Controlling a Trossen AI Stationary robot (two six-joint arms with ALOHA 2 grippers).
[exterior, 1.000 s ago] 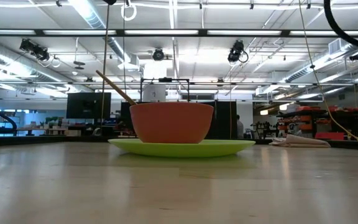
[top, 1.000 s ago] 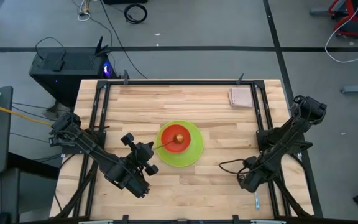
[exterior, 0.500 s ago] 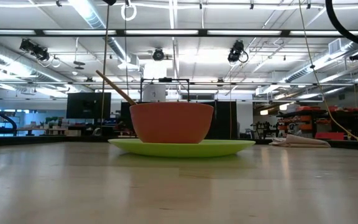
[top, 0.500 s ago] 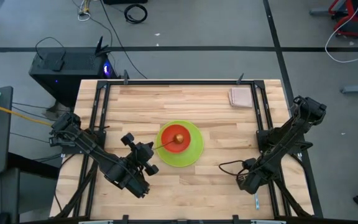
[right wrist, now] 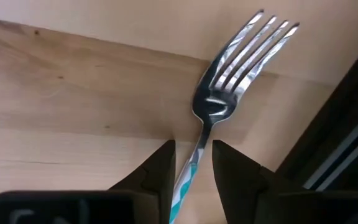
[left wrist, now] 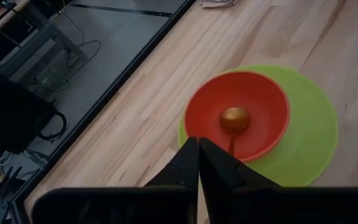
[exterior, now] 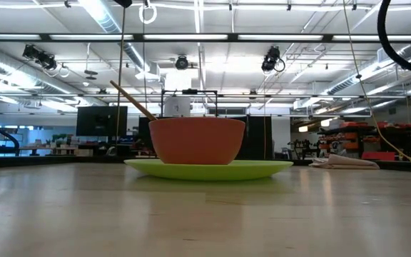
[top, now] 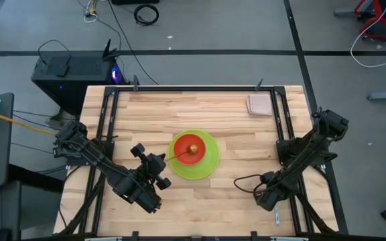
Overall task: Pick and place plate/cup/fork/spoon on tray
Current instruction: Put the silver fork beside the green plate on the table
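Note:
The lime-green plate lies flat on the table's middle, with the red-orange cup standing on it. The golden spoon rests bowl-down in the cup, and its handle leans over the rim toward the left. My left gripper is shut and empty, just left of the plate. The silver fork lies flat near the table's near right corner. My right gripper is open, and its fingers stand on either side of the fork's teal-striped handle.
A pinkish-beige square pad lies at the far right. Dark frame rails run along the table's left and right sides, and one is close beside the fork. Bare wood lies in front of the plate.
My right arm has shifted a little toward the table's near edge, over the fork. The plate, cup, spoon and my left arm have kept still.

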